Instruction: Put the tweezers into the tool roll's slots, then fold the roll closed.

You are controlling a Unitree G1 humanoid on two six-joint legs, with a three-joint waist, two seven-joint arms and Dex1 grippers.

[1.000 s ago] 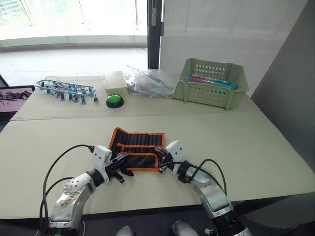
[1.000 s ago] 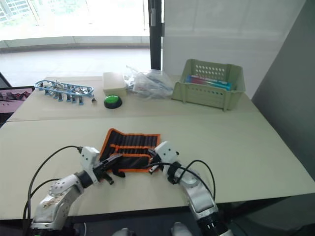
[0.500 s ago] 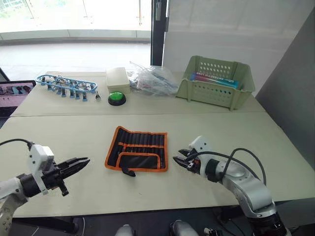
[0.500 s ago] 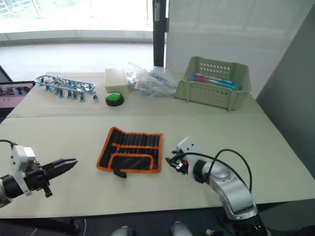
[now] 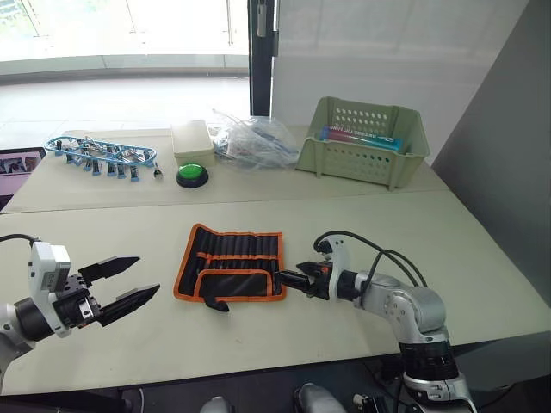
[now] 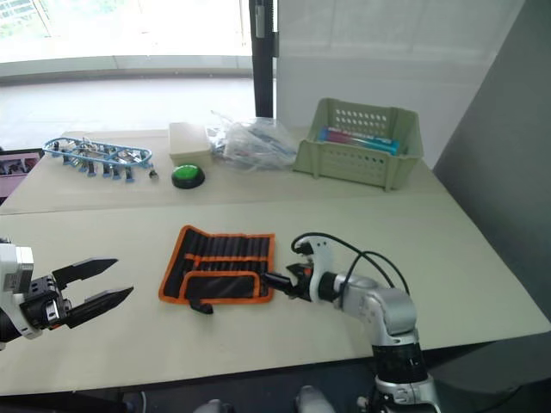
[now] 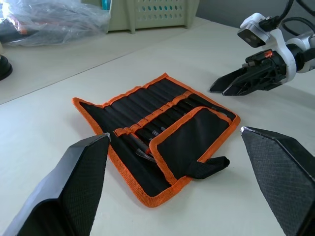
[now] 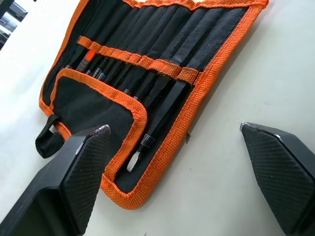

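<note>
On the near table [image 5: 482, 258], roughly midway across and a little back from the front edge, lies the tool roll [image 5: 231, 263], spread flat with its orange border showing all round. Seated in the stitched slots, the tweezers [image 8: 160, 105]: slim dark shafts tucked under the orange band, tips pointing toward the small pocket flap; exact count hard to make out, though none seen loose on the tabletop. Judged from that, slotting looks finished or nearly so, with folding not yet done: roll wide open, strap tab [image 7: 209, 167] sticking out at the near edge.

Just beside the roll's right edge, pointing at it, sits the right gripper [image 5: 291, 280], fingers spread apart in the wrist view, holding nothing and not touching the fabric. Well off to the left, over bare tabletop near the front edge, hangs the left gripper [image 5: 122, 283], fingers parted wide, likewise empty.

Plenty of bare surface on every side of the roll for a fold toward either hand. Front edge of the table fairly close on the near side, so worth care against dragging the roll that way. Far back and well apart: green basket [image 5: 362, 142], clear bag [image 5: 250, 142], green button [image 5: 192, 175], blue-framed tool row [image 5: 99, 157].
</note>
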